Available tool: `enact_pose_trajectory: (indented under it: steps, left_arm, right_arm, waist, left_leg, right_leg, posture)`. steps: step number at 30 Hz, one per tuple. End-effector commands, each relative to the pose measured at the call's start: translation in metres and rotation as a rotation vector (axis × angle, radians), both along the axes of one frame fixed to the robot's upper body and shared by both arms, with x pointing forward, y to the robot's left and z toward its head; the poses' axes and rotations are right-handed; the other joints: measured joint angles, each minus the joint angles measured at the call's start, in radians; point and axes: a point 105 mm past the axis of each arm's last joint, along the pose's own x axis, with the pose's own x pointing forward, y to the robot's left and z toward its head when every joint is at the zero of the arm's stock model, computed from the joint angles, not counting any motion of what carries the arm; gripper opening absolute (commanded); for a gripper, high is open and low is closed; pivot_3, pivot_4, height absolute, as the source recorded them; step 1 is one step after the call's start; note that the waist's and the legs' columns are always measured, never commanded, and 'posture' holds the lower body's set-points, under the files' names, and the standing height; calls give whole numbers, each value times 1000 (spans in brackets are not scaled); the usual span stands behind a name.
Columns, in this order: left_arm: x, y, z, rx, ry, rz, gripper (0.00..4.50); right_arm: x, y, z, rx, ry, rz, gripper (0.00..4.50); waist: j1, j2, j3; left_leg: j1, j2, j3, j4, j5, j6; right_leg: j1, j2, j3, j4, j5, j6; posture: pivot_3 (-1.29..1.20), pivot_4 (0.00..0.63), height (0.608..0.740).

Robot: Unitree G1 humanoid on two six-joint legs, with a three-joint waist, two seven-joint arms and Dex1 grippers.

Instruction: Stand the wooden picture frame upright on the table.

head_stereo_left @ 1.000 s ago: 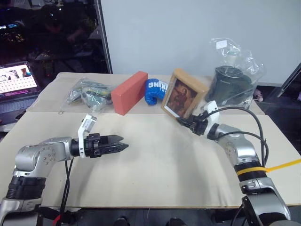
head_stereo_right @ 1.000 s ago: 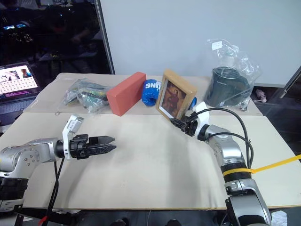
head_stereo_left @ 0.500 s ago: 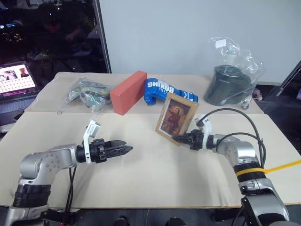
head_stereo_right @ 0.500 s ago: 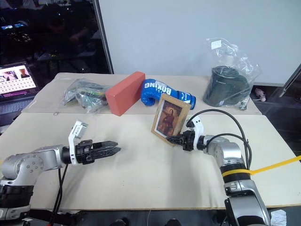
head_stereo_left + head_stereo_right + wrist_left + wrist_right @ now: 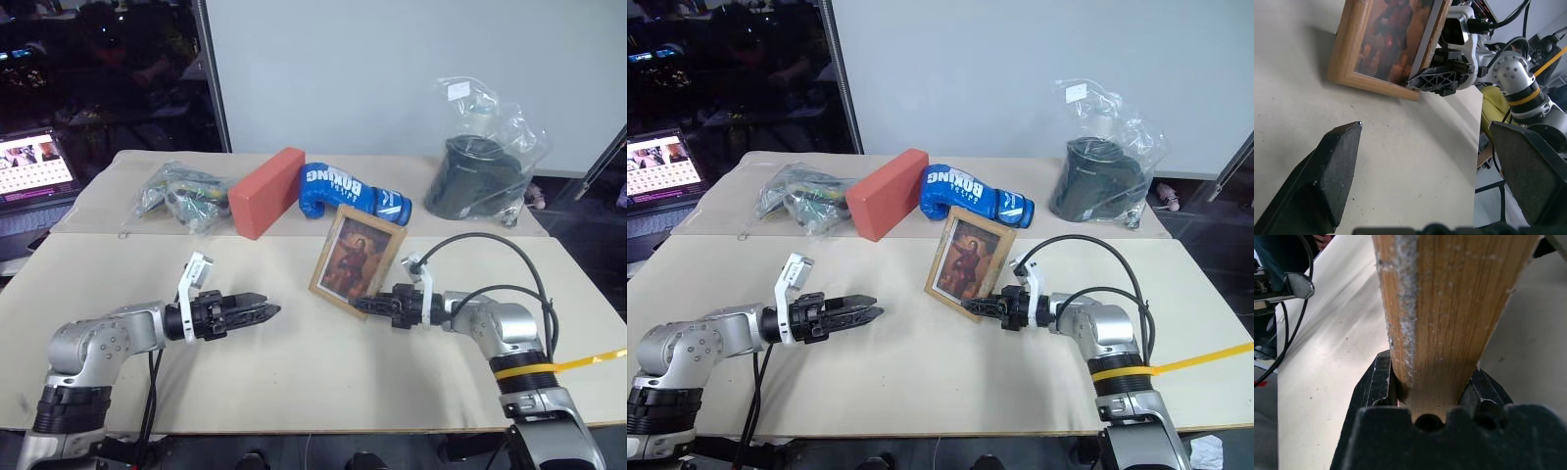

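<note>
Between the right gripper's point(image 5: 364, 305) clamped fingers sits the frame's point(image 5: 356, 258) lower edge, frame nearly upright on the table point(image 5: 323, 382); opposite, the left gripper point(image 5: 265, 312) points level, jaws apart.

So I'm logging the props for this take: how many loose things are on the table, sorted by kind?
Picture frames: 1, the wooden picture frame
Blocks: 1, orange-red block
Boxing gloves: 1, blue glove
Clear plastic bags with contents: 2, one at the table's left, one at its right
Total: 5
</note>
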Motion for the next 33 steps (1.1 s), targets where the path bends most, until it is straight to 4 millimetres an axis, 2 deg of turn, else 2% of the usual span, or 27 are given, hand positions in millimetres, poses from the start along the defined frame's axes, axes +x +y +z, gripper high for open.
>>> enact_pose_trajectory:
  steps: [1,2,3,7,9,13,18,20,22,24,25,27,30,33]
  left_arm:
    - [2,1,10,13,-41,-12,4500]
    - [3,2,10,18,-44,-12,4500]
    - [4,3,11,21,-45,-12,4500]
    - [7,3,11,28,-52,-19,4500]
    - [9,2,12,31,-54,-25,4500]
    - [10,2,13,30,-64,-41,4500]
    - [9,5,15,34,-101,-47,4500]
    - [9,8,15,51,-144,-23,4500]
    - [11,12,12,76,-178,13,4500]
    - [15,15,15,79,-298,67,4500]
    - [21,19,17,83,-345,127,4500]
    - [32,27,6,177,-380,216,4500]
    - [33,33,-15,308,-416,231,4500]
    - [33,34,-29,386,-443,233,4500]
  right_arm:
    - [-8,9,3,26,-6,54,1721]
    - [-9,9,2,11,-22,60,2221]
    - [-11,9,2,-7,-38,70,2411]
    - [-17,11,1,-38,-73,91,3625]
    - [-21,11,1,-44,-83,101,4420]
    - [-29,2,2,-67,-95,99,4467]
    - [-40,-24,9,-141,-171,50,4467]
    - [-48,-43,7,-227,-201,39,4467]
    - [-56,-68,-3,-378,-234,30,4467]
    - [-63,-88,-9,-513,-300,34,4467]
    - [-65,-94,-6,-530,-333,20,4467]
    - [-67,-99,11,-467,-412,-59,4467]
    - [-68,-100,40,-343,-560,-224,4467]
    - [-70,-105,44,-310,-611,-330,4467]
  waist:
    - [0,0,0]
    - [1,0,0]
    - [2,0,0]
    - [4,0,0]
    - [4,0,0]
    - [4,0,0]
    - [7,0,0]
    - [8,0,0]
    - [9,0,0]
    - [14,0,0]
    - [18,0,0]
    - [21,-1,0]
    - [15,0,0]
    - [16,0,0]
  left_leg:
    - [0,0,0,0,0,0]
    - [0,0,0,0,0,0]
    - [0,0,0,0,0,0]
    - [0,0,0,0,0,0]
    - [0,0,0,0,0,0]
    - [0,0,0,0,0,0]
    - [-1,0,0,0,0,0]
    - [-1,0,0,0,0,0]
    - [-1,0,0,0,0,0]
    - [-1,0,0,0,0,0]
    - [-2,0,0,-1,0,0]
    - [-2,0,0,0,0,0]
    - [-1,0,1,1,0,0]
    - [-1,0,1,1,0,0]
  right_leg:
    - [0,0,0,0,0,0]
    - [0,0,0,0,0,0]
    - [0,0,0,0,0,0]
    - [0,0,0,-1,-1,1]
    - [0,0,0,-1,-1,1]
    - [0,0,-1,-1,-1,1]
    - [0,0,-1,-1,-1,1]
    - [0,-1,-1,-1,-1,1]
    - [0,-1,-1,-1,-1,1]
    - [0,-1,-1,-3,-1,1]
    - [0,-1,-1,-4,-1,2]
    - [1,-2,-1,-5,-1,2]
    - [1,-1,-1,-4,-1,2]
    - [2,-1,-1,-4,-1,2]
  posture:
    - [0,150,727]
    - [0,150,727]
    - [0,150,727]
    - [0,150,727]
    - [0,150,727]
    - [0,150,727]
    - [0,150,727]
    - [0,150,727]
    - [0,150,727]
    - [0,150,727]
    - [0,150,727]
    - [0,150,727]
    - [0,150,727]
    - [0,150,727]
